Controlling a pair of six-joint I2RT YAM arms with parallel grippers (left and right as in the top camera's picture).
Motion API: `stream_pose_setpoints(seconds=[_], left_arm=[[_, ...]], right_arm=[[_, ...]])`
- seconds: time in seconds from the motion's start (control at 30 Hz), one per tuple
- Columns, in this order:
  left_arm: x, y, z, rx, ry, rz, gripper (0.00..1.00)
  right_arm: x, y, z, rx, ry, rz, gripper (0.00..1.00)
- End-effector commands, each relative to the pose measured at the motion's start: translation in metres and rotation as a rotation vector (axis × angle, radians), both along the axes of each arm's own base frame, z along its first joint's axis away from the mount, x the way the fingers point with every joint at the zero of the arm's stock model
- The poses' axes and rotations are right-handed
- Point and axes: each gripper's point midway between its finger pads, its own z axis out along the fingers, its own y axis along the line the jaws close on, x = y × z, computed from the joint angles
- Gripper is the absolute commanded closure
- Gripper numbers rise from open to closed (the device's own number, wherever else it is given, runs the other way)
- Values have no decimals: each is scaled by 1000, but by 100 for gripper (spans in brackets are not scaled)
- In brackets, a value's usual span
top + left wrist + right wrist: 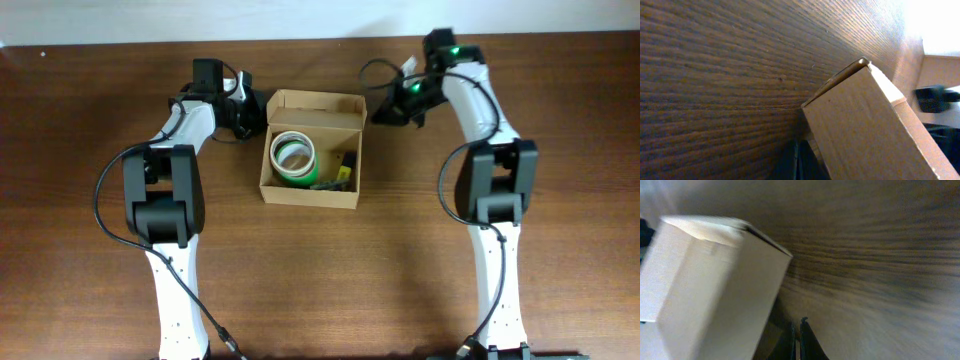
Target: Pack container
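The left pincer (797, 155) is pressed shut and empty; the right pincer (797, 330) likewise; whether either touches cardboard I cannot tell. The container (311, 190) sits at upper centre of the overhead frame, between them, the left pincer just beside its upper left wall, the right near its upper right corner; its flap lid (315, 103) stands open. Inside, a white tape roll (293, 155) on top of a green one lies at left; small dark and yellow-green items (340, 176), too small to identify, lie at right.

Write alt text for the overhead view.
An open tan cardboard container on a wooden table holds two tape rolls and small items. The left arm and right arm reach toward its far corners, jaws shut.
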Motion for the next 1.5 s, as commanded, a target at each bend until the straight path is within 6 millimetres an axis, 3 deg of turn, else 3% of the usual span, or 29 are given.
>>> stream_pose_setpoints(seconds=[0.0, 0.5, 0.83, 1.13, 1.47], left_arm=[[-4, -3, -13, -22, 33, -5, 98], [-7, -20, 7, -153, -1, -76, 98], [-11, -27, 24, -256, -24, -129, 98], [-12, -9, 40, -357, -32, -136, 98], [-17, 6, 72, -528, -95, -203, 98]], right_arm=[[-8, 29, 3, 83, 39, 23, 96], [-14, 50, 13, 158, 43, 60, 96], [-13, 50, 30, 273, 27, 74, 96], [-12, 34, 78, 464, -17, 85, 96], [-6, 3, 157, 559, -131, 56, 96]])
